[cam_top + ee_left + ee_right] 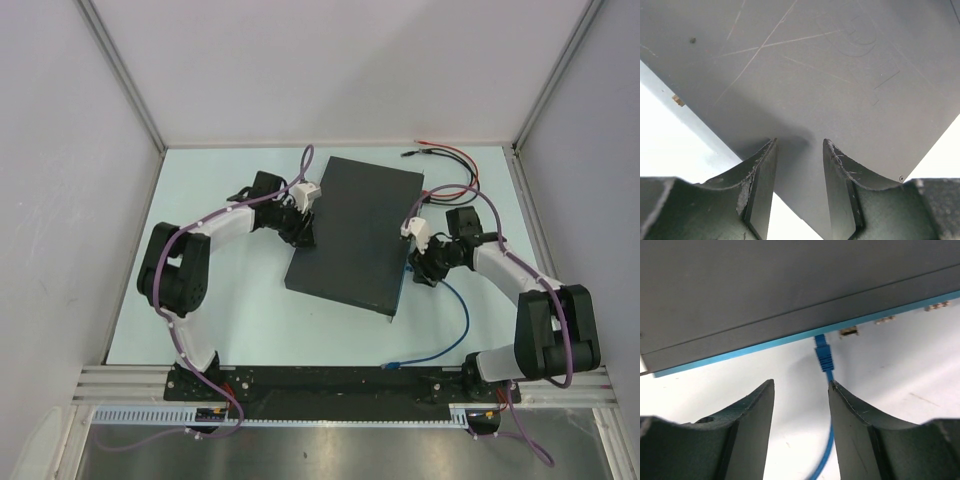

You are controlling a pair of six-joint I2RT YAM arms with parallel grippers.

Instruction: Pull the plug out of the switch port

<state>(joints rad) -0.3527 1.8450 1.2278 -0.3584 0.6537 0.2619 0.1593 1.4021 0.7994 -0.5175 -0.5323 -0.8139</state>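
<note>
The switch (355, 235) is a flat dark-grey box lying at a slant in the middle of the table. Its thin blue edge (765, 344) faces my right gripper. A blue plug (823, 352) sits in a port on that edge, and its blue cable (455, 310) curves toward the near edge of the table. My right gripper (801, 384) is open just short of the plug, and the cable passes the tip of its right finger (850, 415). My left gripper (799, 145) is open over the switch's left edge (805, 75), with the grey top showing between its fingers.
Red and black wires (450, 155) lie at the back right, beyond the switch. The cable's loose end (395, 365) lies near the front rail. White walls enclose the table on three sides.
</note>
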